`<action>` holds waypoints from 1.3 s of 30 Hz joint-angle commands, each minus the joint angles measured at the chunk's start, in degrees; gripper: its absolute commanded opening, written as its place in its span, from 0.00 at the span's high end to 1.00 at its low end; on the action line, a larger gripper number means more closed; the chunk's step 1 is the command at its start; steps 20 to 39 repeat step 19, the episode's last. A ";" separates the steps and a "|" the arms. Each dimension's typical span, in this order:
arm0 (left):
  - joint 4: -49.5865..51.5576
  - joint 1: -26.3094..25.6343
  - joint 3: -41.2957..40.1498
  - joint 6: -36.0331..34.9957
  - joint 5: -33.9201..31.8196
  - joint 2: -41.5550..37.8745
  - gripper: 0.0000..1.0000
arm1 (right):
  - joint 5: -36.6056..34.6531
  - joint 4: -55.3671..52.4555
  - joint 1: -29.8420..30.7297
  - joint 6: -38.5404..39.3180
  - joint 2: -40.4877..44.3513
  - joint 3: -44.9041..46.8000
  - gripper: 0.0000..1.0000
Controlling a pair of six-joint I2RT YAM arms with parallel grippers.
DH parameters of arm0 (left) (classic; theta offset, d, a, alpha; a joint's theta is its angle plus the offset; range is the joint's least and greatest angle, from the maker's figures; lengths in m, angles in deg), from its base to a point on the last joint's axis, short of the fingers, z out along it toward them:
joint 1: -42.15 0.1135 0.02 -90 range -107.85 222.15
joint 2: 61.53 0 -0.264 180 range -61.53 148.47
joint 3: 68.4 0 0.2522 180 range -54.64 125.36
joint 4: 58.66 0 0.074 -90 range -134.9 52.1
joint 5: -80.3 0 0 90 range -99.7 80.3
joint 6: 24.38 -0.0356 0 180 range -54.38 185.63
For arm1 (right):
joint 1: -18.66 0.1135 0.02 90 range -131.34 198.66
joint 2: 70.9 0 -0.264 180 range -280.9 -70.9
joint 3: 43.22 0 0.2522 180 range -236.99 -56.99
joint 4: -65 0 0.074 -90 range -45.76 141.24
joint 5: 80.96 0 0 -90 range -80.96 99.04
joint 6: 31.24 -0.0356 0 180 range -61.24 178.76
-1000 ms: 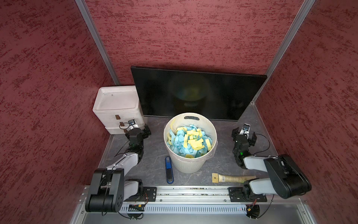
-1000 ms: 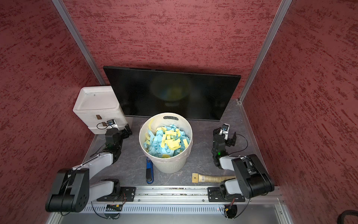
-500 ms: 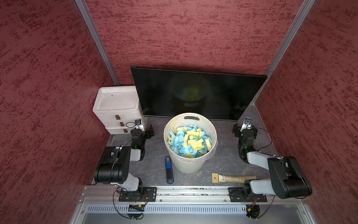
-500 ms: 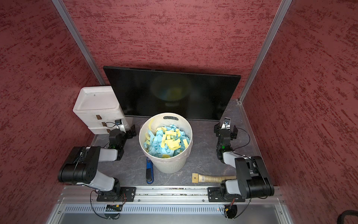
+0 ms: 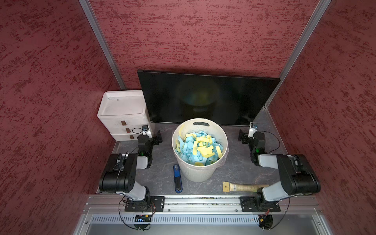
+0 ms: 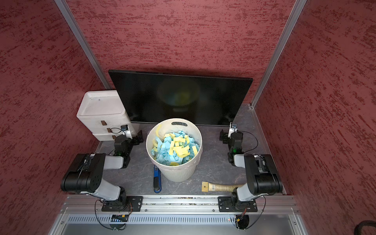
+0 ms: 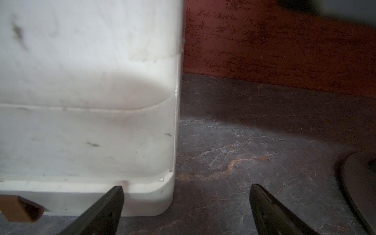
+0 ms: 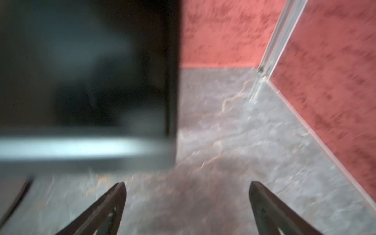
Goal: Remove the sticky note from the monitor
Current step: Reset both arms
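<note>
Noted both arms shifted since a second ago: left arm with its elbow pulled in from the front rail and its wrist turned toward the bin, right arm with its wrist edged back toward the lower right corner of the monitor. Saw nothing else displaced. Found the monitor standing at the back of the tabletop, near the rear wall, screen facing forward, its left end just beside the white drawers; same in both top views, monitor and drawers alike. Made out on its dark glossy face a dim reflection of the bin. Found the bin just in front of the monitor's middle, heaped with blue and yellow paper slips. Spotted a blue tool flat on the tabletop just beside the bin's front left, and a brush lying near the right arm's base. Found the left jaws spread wide with nothing between them, low over the tabletop between drawers and bin; in the left wrist view, saw one finger in front of the bottom corner of the drawers and the other over bare tabletop. Found the right jaws equally wide and empty, just in front of the monitor's right end; in the blurred right wrist view, saw both fingers over bare tabletop, with a corner of the monitor ahead.
</note>
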 commanded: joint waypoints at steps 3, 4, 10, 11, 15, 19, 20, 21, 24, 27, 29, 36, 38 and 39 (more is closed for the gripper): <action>-1.47 0.02 0.86 -0.76 0.35 -0.27 0.00 | 1.85 5.72 -0.15 -0.41 0.22 0.19 0.02; -1.47 0.01 0.83 -0.81 0.36 -0.29 0.00 | 1.95 5.87 -0.14 -0.38 0.06 0.22 0.02; -1.47 0.06 0.82 -0.83 0.29 -0.25 0.00 | 2.66 5.70 -0.13 -0.04 0.13 0.10 0.02; -1.36 -0.06 0.90 -0.84 0.26 -0.27 0.00 | 2.70 5.55 -0.24 -0.03 0.12 0.00 0.02; -1.20 -0.24 1.00 -1.06 0.08 -0.27 0.00 | 2.79 5.13 -0.23 -0.19 0.00 -0.30 0.02; -1.29 -0.25 1.04 -1.02 0.05 -0.28 0.00 | 2.80 5.40 -0.24 -0.03 0.07 -0.07 0.01; -1.29 -0.25 1.04 -1.02 0.05 -0.28 0.00 | 2.80 5.40 -0.24 -0.03 0.07 -0.07 0.01; -1.29 -0.25 1.04 -1.02 0.05 -0.28 0.00 | 2.80 5.40 -0.24 -0.03 0.07 -0.07 0.01; -1.29 -0.25 1.04 -1.02 0.05 -0.28 0.00 | 2.80 5.40 -0.24 -0.03 0.07 -0.07 0.01; -1.29 -0.25 1.04 -1.02 0.05 -0.28 0.00 | 2.80 5.40 -0.24 -0.03 0.07 -0.07 0.01; -1.29 -0.25 1.04 -1.02 0.05 -0.28 0.00 | 2.80 5.40 -0.24 -0.03 0.07 -0.07 0.01; -1.29 -0.25 1.04 -1.02 0.05 -0.28 0.00 | 2.80 5.40 -0.24 -0.03 0.07 -0.07 0.01; -1.29 -0.25 1.04 -1.02 0.05 -0.28 0.00 | 2.80 5.40 -0.24 -0.03 0.07 -0.07 0.01; -1.29 -0.25 1.04 -1.02 0.05 -0.28 0.00 | 2.80 5.40 -0.24 -0.03 0.07 -0.07 0.01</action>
